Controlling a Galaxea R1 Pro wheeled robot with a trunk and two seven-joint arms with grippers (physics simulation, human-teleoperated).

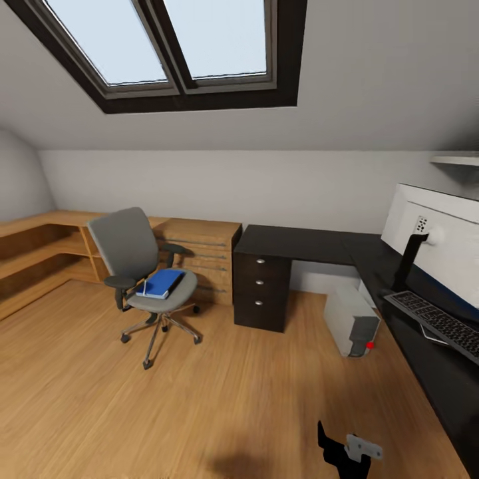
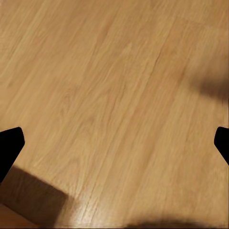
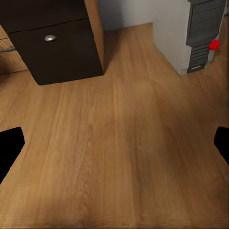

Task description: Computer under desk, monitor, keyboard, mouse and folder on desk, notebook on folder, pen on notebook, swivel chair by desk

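Wood floor (image 1: 199,399) fills the lower frame, no writing legible anywhere, both the left hand (image 2: 114,143) and right hand (image 3: 114,143) spread wide and empty, the blue folder (image 1: 159,283) on the swivel chair (image 1: 143,266) at centre left.

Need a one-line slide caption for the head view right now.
Attic bedroom: swivel chair holding the blue folder, away from the black desk with monitor and keyboard.

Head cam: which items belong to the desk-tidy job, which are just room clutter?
Job items: swivel chair, folder, desk, computer, monitor, keyboard.

Bystanders: wooden shelving, skylight, wall shelf.
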